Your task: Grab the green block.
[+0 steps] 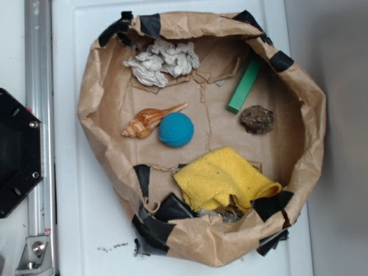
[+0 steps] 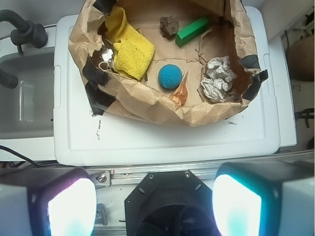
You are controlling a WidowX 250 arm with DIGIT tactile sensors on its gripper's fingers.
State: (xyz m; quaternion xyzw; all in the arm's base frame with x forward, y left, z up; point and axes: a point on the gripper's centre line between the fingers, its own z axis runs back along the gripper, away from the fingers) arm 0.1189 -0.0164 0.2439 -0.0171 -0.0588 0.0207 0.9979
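You are at the very start of the reach: the hand [image 2: 154, 196] hangs high and well back from the work, over the black base, and nothing is in it. In the wrist view its two fingers [image 2: 71, 206] stand far apart at the lower corners of the frame, so it is wide and empty.

The green block [image 1: 244, 86] lies inside the brown paper nest [image 1: 310, 132], near the far wall as the wrist camera sees it. It rests flat on the paper floor, angled, with one end tucked close to the crumpled paper wall and the other end just beside the brown rock [image 1: 257, 119]; whether block and rock touch, you cannot tell.

Your next move, as I judge it, is to carry the hand forward over the near rim, past the middle of the nest, and turn it so the fingers straddle the block's narrow width before you descend. Favour the middle of the bar, clear of both the wall and the rock.

The nest sits on the white surface [image 1: 75, 218] and also holds a teal ball [image 1: 176, 129] touching a seashell [image 1: 151, 121], a wad of grey crumpled paper [image 1: 163, 61], and a yellow cloth [image 1: 221, 178].
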